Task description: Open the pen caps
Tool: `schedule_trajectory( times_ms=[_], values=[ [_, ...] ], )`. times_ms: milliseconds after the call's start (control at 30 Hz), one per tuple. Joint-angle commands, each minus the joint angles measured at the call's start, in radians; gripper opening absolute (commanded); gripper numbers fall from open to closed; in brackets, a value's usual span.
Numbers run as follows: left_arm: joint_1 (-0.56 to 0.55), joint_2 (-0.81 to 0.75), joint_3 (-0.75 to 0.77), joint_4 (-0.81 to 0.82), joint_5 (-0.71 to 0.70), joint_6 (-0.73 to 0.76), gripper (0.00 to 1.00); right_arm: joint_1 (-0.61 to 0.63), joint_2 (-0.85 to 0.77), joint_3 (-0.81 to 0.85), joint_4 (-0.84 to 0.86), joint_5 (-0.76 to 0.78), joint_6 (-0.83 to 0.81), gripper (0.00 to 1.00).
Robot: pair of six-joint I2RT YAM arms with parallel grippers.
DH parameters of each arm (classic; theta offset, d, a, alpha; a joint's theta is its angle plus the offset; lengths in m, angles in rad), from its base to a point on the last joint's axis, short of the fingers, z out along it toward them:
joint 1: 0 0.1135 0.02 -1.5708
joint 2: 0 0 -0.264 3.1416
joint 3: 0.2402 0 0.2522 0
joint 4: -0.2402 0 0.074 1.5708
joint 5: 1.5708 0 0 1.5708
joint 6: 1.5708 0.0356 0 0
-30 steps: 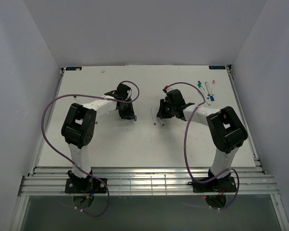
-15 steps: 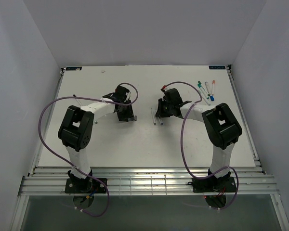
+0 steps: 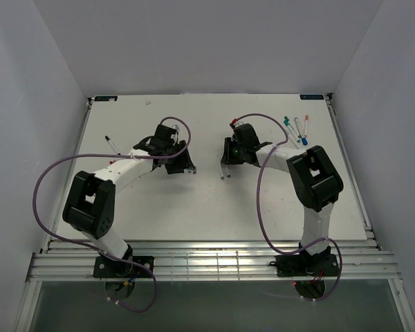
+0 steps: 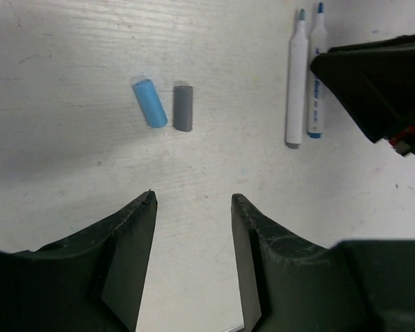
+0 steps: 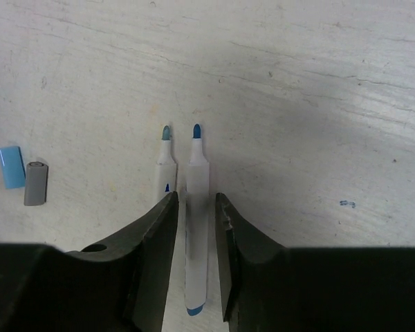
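Two uncapped white pens lie side by side on the table. One pen [image 5: 196, 228], blue-tipped, lies between the fingers of my right gripper [image 5: 195, 197], which stands open with a gap on each side of the barrel. The other pen [image 5: 164, 166] lies just left of it. A light blue cap [image 4: 149, 103] and a grey cap [image 4: 183, 107] lie loose on the table ahead of my left gripper [image 4: 191, 197], which is open and empty. In the top view the left gripper [image 3: 183, 164] and right gripper [image 3: 228, 155] face each other across the two pens [image 3: 222, 168].
Several capped pens [image 3: 297, 128] lie fanned at the back right of the white table [image 3: 194, 207]. A single pen [image 3: 111, 144] lies at the left. Purple cables [image 3: 55, 173] loop off both arms. White walls close in the sides and back.
The right gripper has opened off the pen, which now lies on the table. The left gripper has opened wider, and the left arm's elbow has swung out to the left.
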Motion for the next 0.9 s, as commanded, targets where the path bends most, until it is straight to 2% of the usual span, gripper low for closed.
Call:
schedule_trajectory(
  times_ms=[0,133,233,333,600,867],
  values=[
    [-0.002,-0.113,-0.015,0.045,0.060,-0.015,0.58,-0.003,0.005,0.007,-0.023,0.046,-0.012,0.38],
    [-0.002,-0.176,-0.029,0.052,0.078,-0.005,0.59,-0.003,-0.002,0.009,-0.023,0.046,-0.018,0.41],
    [-0.002,-0.234,-0.048,0.065,0.082,0.001,0.59,-0.003,-0.051,0.012,-0.057,0.113,-0.027,0.45],
    [-0.002,-0.276,-0.055,0.072,0.101,0.010,0.60,-0.025,-0.123,0.055,-0.097,0.164,-0.066,0.53],
    [-0.002,-0.354,-0.091,0.126,0.216,-0.002,0.60,-0.210,-0.085,0.283,-0.359,0.230,-0.148,0.65],
    [-0.002,-0.334,-0.152,0.221,0.295,-0.034,0.59,-0.325,-0.062,0.306,-0.408,0.327,-0.259,0.72]
  ],
)
